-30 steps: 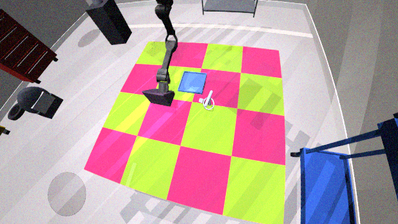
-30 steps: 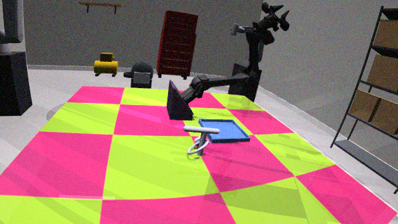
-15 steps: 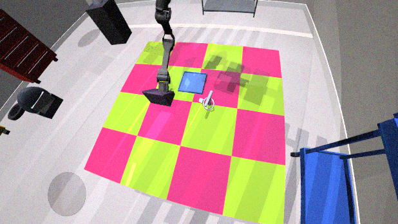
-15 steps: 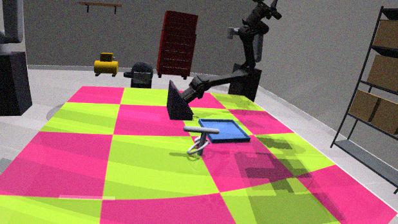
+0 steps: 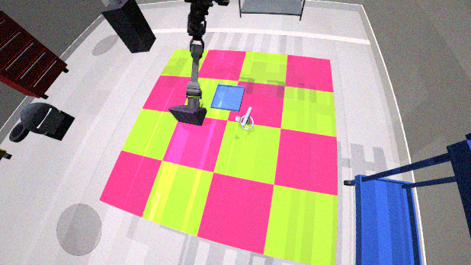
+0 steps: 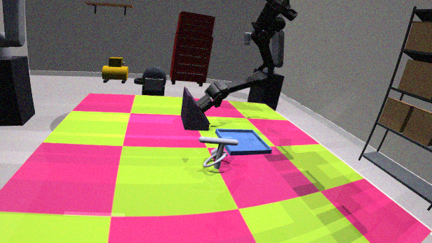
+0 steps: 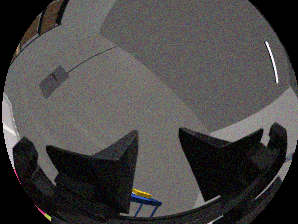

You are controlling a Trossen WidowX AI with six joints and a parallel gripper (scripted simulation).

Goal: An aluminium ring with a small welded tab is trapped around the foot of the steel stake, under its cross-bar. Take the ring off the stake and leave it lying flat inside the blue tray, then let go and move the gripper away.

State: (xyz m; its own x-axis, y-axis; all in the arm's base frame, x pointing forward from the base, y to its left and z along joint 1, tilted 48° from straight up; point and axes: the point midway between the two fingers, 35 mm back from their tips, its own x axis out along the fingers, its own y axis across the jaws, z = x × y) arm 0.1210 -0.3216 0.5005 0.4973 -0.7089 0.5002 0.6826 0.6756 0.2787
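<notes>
The checkered desk (image 5: 244,198) (image 6: 168,188) carried all parts. I had the arm (image 5: 195,72) (image 6: 267,57) bent back from its wedge-shaped mount (image 5: 176,111) (image 6: 193,123), beyond the desk edge uppermost in the top view. The blue tray (image 5: 241,99) (image 6: 249,152) lay nearer that edge than the stake; I judged this allowed a short transfer. The gripper (image 5: 221,1) (image 6: 287,10) (image 7: 158,133) was raised well apart from the work, its fingers partly spread, nothing between them. The steel stake (image 5: 248,121) (image 6: 219,153) stood inward of the tray, between the desk's side edges. Its cross-bar (image 5: 248,114) (image 6: 217,141) overhung the aluminium ring (image 5: 253,125) (image 6: 208,165), which sat tilted around the post. The tab (image 5: 238,119) (image 6: 214,151) projected outward, probably the best grip for threading the ring past the bar.
</notes>
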